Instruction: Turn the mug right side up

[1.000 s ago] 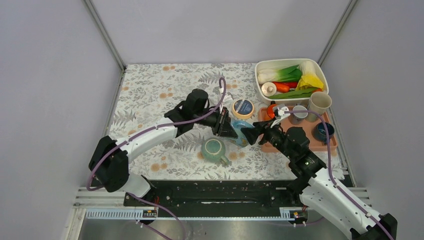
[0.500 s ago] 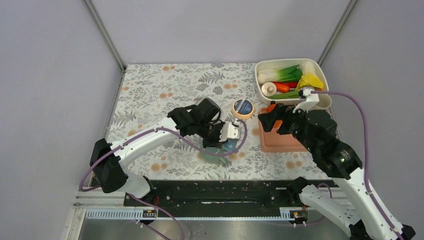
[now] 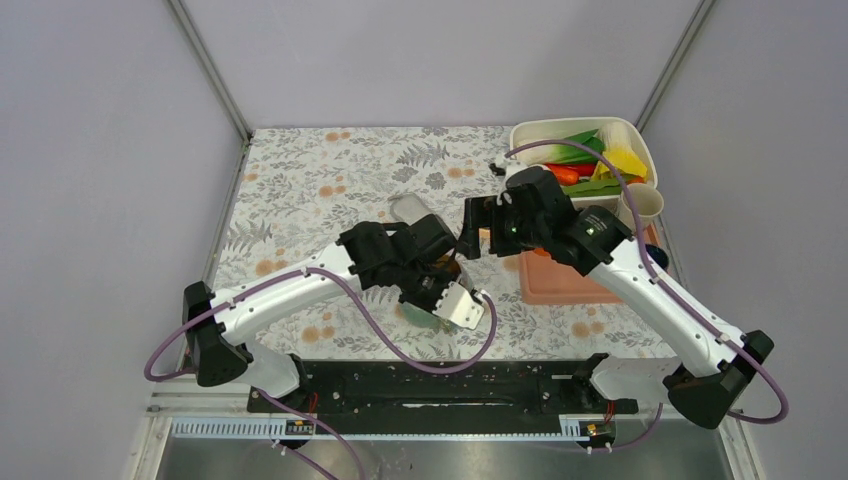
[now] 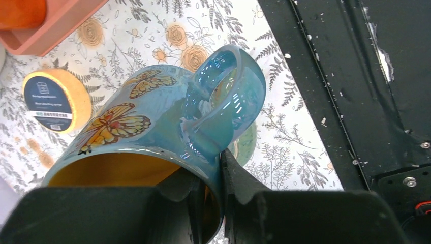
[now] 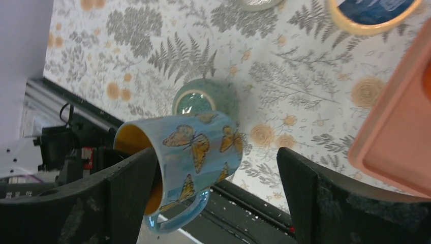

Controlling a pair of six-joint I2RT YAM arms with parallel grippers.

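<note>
Grey walls (image 3: 100,150); floral tbl cover (image 3: 300,180); metal corner posts (image 3: 210,70)

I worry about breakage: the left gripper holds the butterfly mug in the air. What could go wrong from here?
1. The left gripper pinches only the glossy rim wall of the butterfly mug beside the handle, so the mug may slip or swing as it tilts.
2. The green cup sits roughly beneath it, so lowering could strike that cup.
3. The right gripper is open and gives no backup.
</note>
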